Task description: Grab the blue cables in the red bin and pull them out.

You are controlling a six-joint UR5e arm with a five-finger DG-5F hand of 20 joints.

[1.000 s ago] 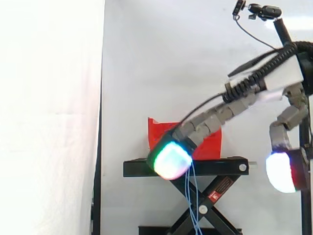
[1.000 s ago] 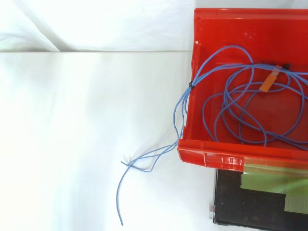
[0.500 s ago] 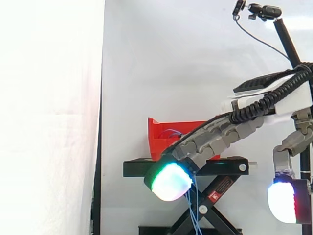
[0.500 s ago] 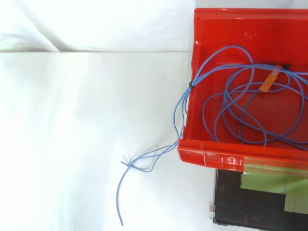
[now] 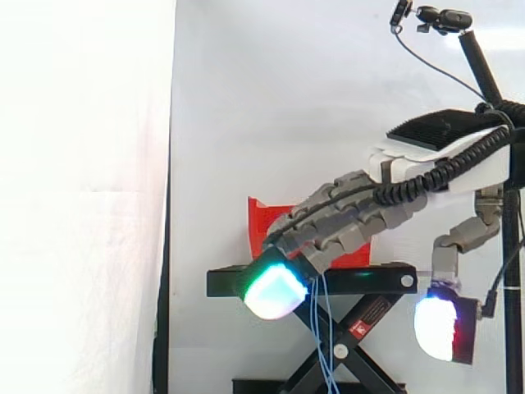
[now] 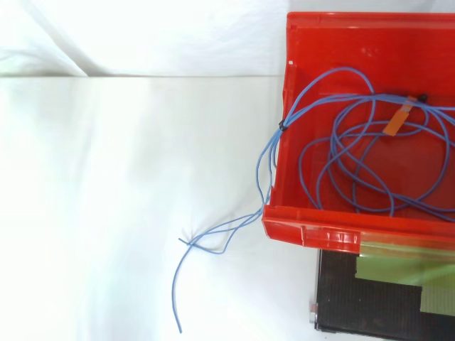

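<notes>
Hand (image 5: pixel 344 226): extended from the right, slanted down to the left, across the front of the red bin and the top of the stand.
Fingers: stretched out nearly straight, side by side; front pad (image 5: pixel 275 291) glowing green and white, just below the stand's top edge.
Thumb: hanging well apart to the right, pad (image 5: pixel 441 328) white and red.
Grip: released; nothing seen clamped between thumb and fingers.
Blue cables (image 6: pixel 293 110): mostly lying in loose loops inside the bin. Several strands bound by a small black tie (image 6: pixel 281 126) at the left wall, draped over it and down onto the white cloth (image 6: pixel 106 199), one end trailing to the lower left. From the side, strands (image 5: pixel 326 336) hanging straight down just right of the glowing front pad, before the stand's crossed legs; touching the fingers or not, cannot tell.
Red bin (image 6: pixel 320 233): on the black stand (image 5: pixel 361 281), before the white curtain (image 5: pixel 287 98).
Orange tag (image 6: pixel 398 119): on the cables, towards the back of the bin.
</notes>
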